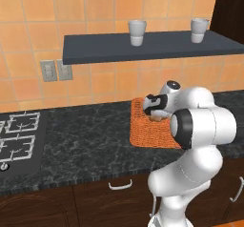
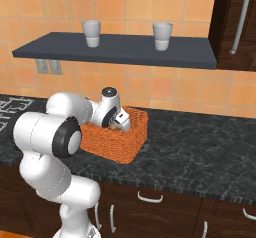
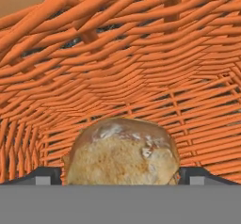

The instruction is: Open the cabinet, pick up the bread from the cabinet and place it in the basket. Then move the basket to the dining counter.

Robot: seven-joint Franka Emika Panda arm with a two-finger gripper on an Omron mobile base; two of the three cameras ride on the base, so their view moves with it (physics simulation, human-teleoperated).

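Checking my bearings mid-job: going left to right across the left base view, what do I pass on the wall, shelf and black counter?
Stove burners → wall outlets → first white cup on the dark shelf → orange basket on the black counter → second white cup.

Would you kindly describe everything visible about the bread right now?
The bread is a small rounded roll with a golden-brown crust, paler floury patches on top and a rough, speckled side. It sits inside the orange woven basket, low against its wicker floor. The gripper is open, one dark fingertip on either side of the roll; whether they touch it cannot be told. From the left base view just a brown sliver shows under the hand.
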